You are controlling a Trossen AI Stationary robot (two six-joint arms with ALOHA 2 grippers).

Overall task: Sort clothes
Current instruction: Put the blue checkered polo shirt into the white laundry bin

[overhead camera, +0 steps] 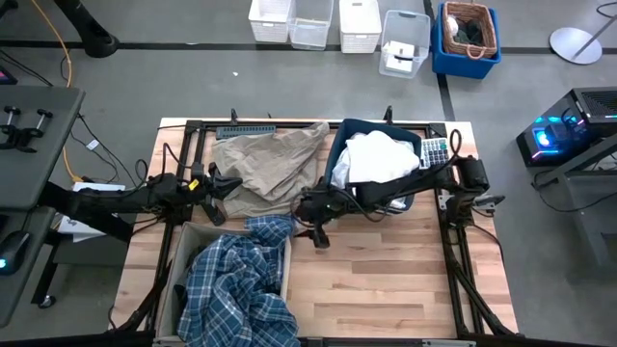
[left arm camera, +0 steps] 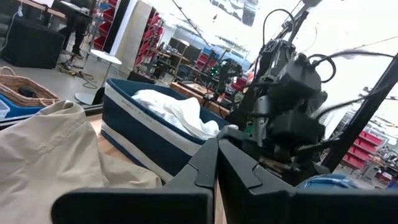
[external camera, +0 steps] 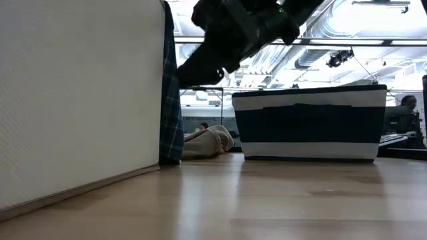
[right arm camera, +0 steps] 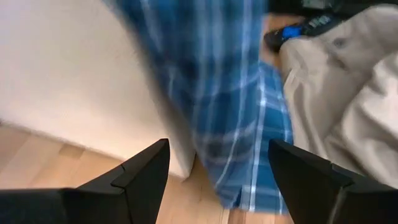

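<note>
Note that the right gripper (overhead camera: 319, 234) hangs above bare table (overhead camera: 386, 289) with its fingers (right arm camera: 146, 171) spread wide and empty, just beside the plaid shirt (overhead camera: 236, 284) that spills over the rim of the pale bin (overhead camera: 181, 253). The left gripper (overhead camera: 220, 185) sits at the edge of the beige-khaki garment (overhead camera: 265, 164), fingers (left arm camera: 205, 165) pressed together with nothing between them. The white garment (overhead camera: 381, 154) fills the navy striped bin (external camera: 310, 123). Open wood lies at the table's near right. You can read no labels.
</note>
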